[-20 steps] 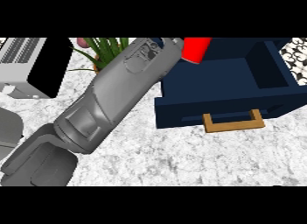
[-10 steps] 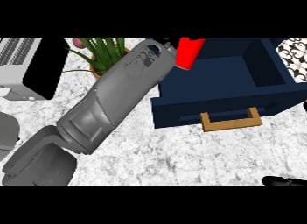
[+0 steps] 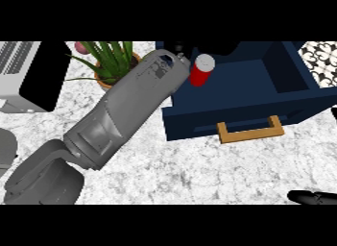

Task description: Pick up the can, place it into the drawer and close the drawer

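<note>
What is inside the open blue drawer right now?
The red can is tilted in the blue drawer, at its left side. The left forearm covers the drawer's far left corner; the left hand is hidden.

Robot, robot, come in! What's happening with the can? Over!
Left hand mostly hidden, at red can over open blue drawer. Right hand resting, lower right. Nothing blocking.

White marble counter (image 3: 199, 168), patterned tile (image 3: 327, 55) beyond.

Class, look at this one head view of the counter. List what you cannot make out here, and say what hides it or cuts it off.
- Left hand: hidden behind its own grey forearm, so its grip on the red can cannot be seen.
- Right hand: cut off by the lower and right edges; only dark fingers show.
- Drawer: its back is cut off at the top.
- Plant: pot mostly hidden by the forearm.
</note>
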